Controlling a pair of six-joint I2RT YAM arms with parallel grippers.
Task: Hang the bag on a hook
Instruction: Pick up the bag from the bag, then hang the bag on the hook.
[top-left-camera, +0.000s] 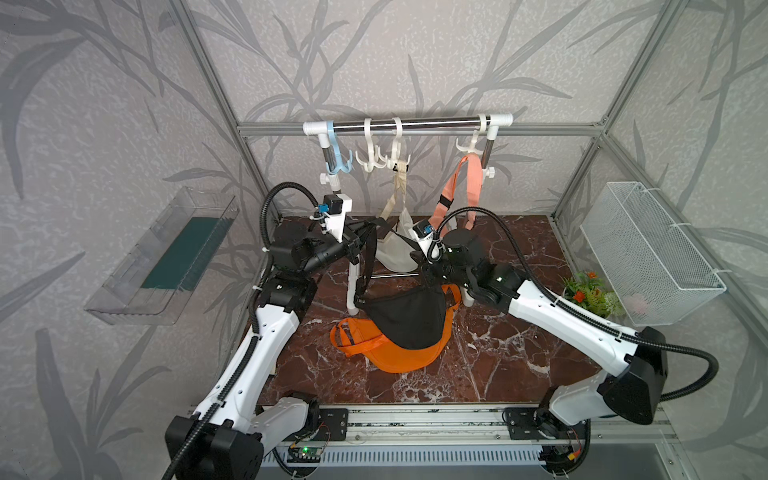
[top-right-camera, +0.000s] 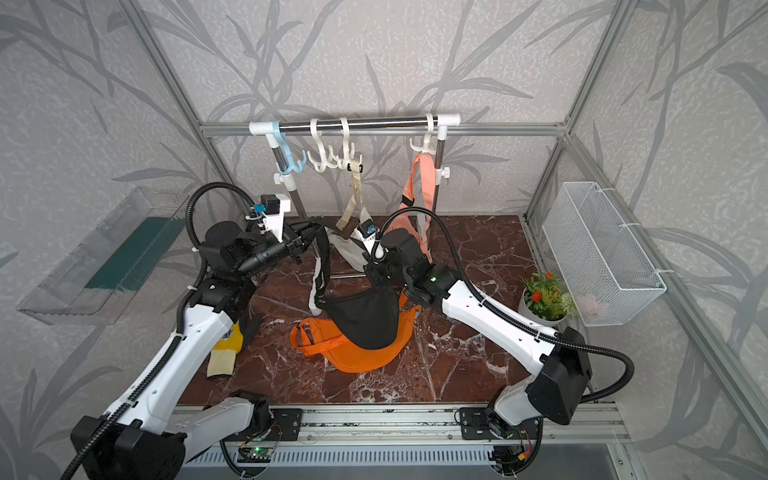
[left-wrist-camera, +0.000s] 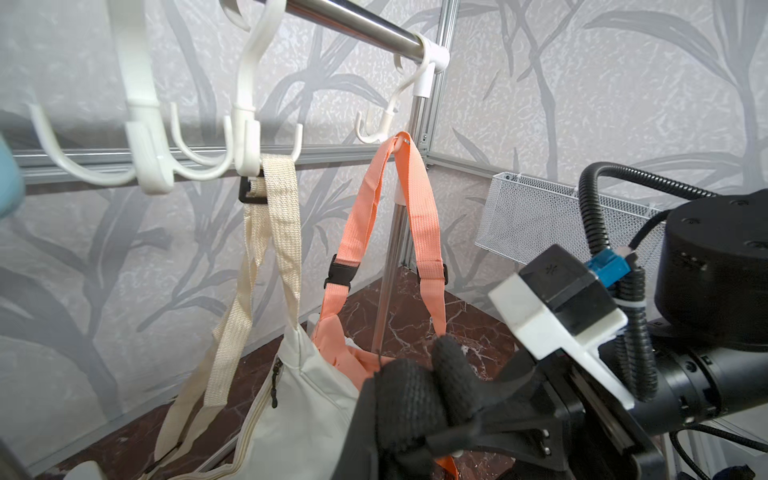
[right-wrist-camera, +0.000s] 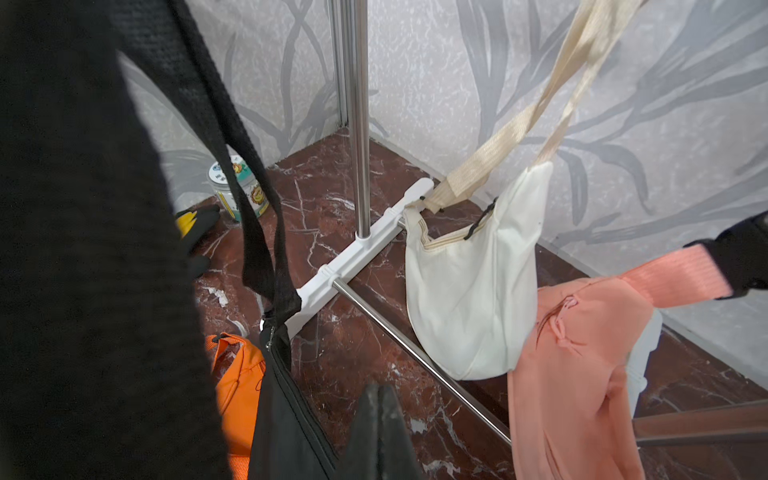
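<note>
Black bag (top-left-camera: 409, 320) hangs mid-frame in both top views, lifted off the worktop (top-left-camera: 519, 374) and sagging over an orange bag (top-left-camera: 399, 353) that lies flat below it. Its black strap (top-left-camera: 368, 257) runs up from the bag's left end to the left end effector (top-left-camera: 360, 237), whose jaws are closed on it — the left wrist view shows the webbing bunched between the fingers (left-wrist-camera: 409, 399). The right end effector (top-left-camera: 428, 272) is closed with nothing seen in its grip; in the right wrist view the tips meet at lower centre with the black fabric off to their left.

Step in hand, as I judge it: carry the strap up to a free hook. Two look free on the rail (top-left-camera: 415, 122) — the blue hook (top-left-camera: 338, 162) at upper left and the white hook (top-left-camera: 371, 160) just beside it. The next white one holds a cream bag (top-left-camera: 397, 247), the far right one a pink bag (top-left-camera: 461, 195).

To do it well:
- Left arm lifts the strap loop above the prong tips, then moves it over a prong and lowers — don't push the strap in sideways.
- Left arm keeps taking the bag's weight until the loop is over a prong.
- The blue hook is nearest the left arm, but it hangs close against the rack post, which could snag.
- Release the left grip only once the strap seats in the hook's curve.
- Keep clear of the cream bag's strap, close by.
</note>
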